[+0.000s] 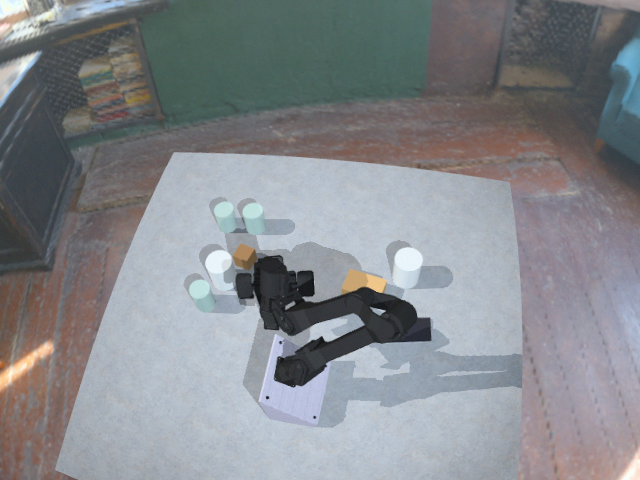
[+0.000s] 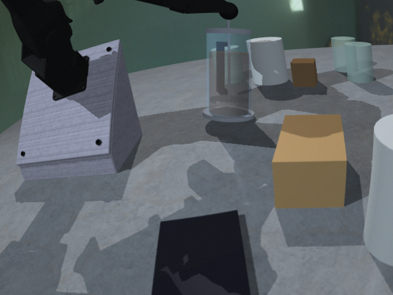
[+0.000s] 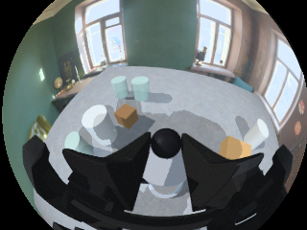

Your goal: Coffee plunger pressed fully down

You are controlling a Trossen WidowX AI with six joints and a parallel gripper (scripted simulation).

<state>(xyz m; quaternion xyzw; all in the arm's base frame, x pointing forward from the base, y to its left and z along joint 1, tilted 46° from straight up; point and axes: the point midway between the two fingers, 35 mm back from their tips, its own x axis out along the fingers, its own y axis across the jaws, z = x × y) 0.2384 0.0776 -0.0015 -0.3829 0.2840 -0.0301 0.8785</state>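
The coffee press (image 2: 239, 74) is a clear glass cylinder with a grey lid, a grey base and brown contents. It stands upright. Its shadow shows a little below the base, so it appears slightly off the table. The thin rod (image 2: 228, 24) shows only briefly above the lid, and the filter disc (image 2: 229, 100) is low, a little above the base. The black plunger knob (image 2: 228, 11) (image 3: 166, 145) is between the fingertips of my gripper (image 3: 166, 136), which is shut on it. In the top view the gripper hides the press.
A lilac sloped box (image 1: 294, 397) (image 2: 66, 133) bears the arm's base. A white cylinder (image 1: 221, 273) (image 2: 269, 63), small brown block (image 1: 244, 256) (image 2: 304, 74) and green cylinders stand nearby. An orange block (image 1: 361, 281) (image 2: 309, 182), another white cylinder (image 1: 407, 268) and a dark block (image 1: 418, 330) (image 2: 202, 241) stand elsewhere.
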